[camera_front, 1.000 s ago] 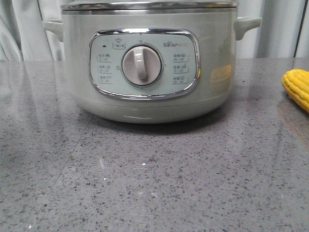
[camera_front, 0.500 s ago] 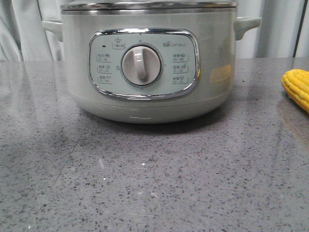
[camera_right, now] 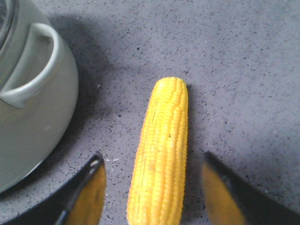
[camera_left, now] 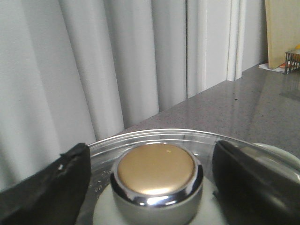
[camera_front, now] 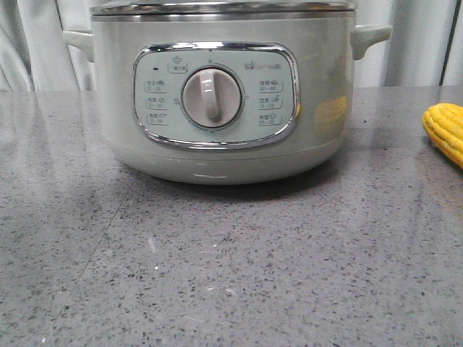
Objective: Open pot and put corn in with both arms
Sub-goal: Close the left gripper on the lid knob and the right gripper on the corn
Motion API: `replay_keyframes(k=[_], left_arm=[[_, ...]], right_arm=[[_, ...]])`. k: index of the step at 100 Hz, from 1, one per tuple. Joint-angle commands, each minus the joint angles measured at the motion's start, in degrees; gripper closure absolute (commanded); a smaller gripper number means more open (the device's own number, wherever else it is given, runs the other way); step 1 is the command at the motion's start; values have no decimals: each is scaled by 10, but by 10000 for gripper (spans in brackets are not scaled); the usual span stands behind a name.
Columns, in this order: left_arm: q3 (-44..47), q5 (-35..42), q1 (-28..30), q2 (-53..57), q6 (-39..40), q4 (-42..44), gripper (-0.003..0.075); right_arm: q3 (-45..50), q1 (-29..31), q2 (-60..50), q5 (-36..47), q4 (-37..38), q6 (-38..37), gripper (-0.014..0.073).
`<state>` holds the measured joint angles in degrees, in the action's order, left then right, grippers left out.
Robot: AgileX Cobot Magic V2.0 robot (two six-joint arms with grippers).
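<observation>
Starting on the left, the left gripper (camera_left: 154, 187): its two black fingers (camera_left: 44, 187) are spread wide, one on each side of the round gold-topped chrome knob (camera_left: 156, 176), and they do not touch it.
Lid: the round glass lid with metal rim (camera_left: 140, 138) sits on the pot, so the pot is not yet open.
Pot: the large pale green round electric cooker (camera_front: 221, 94) stands in the middle of the grey speckled stone table (camera_front: 217, 267), with its cream dial (camera_front: 211, 97) facing the camera.
Handle: the right side handle (camera_right: 30, 65) of the pot lies near the corn but apart from it.
Corn: the bright yellow corn cob with rows of kernels (camera_right: 161, 150) lies flat on the table to the right of the pot, at the right edge of the front view.
Right gripper (camera_right: 154, 192): its jaws are spread, and the cob lies between them without contact.
Step, as I judge it: both arms are placed for grasping; nothing is held yet.
Risk, left: the knob is smooth and rounded, so a shallow or off-centre closing could let the lid slip or tilt.
Risk, right: the cob is round, so uneven finger contact could roll it away, perhaps toward the pot.
</observation>
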<state>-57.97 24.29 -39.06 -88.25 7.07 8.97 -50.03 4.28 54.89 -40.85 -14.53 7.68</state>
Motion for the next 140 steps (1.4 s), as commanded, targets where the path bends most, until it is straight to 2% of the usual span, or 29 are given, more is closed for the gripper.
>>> replay_keyframes(k=[1,43,53,79,85,91,103,108,140], left_arm=[[-23,41,-2,9,5,-22,208],[-25,42,2,0,5,-30,223],[-25,42,2,0,5,-30,314],[-25,42,2,0,5,-30,674],[-25,42,2,0,5,-30,736],[-25,42,2,0,5,-30,741],[-25,42,2,7,5,-28,741],[-25,42,2,13,5,-22,741],[-26,45,2,81,5,-22,741]], right_arm=[[-27,4,7,12,-16,4,235],[-104,4,167,-104,-22,-10,225],[-112,4,203,-111,-18,-10,211],[-113,4,261,-119,-18,-11,217],[-113,4,267,-122,-18,-11,253],[-113,4,272,-125,-18,-11,330],[-113,4,280,-135,-18,-11,586],[-113,4,280,-133,-18,-11,667],[-113,4,280,-125,-14,-11,657]])
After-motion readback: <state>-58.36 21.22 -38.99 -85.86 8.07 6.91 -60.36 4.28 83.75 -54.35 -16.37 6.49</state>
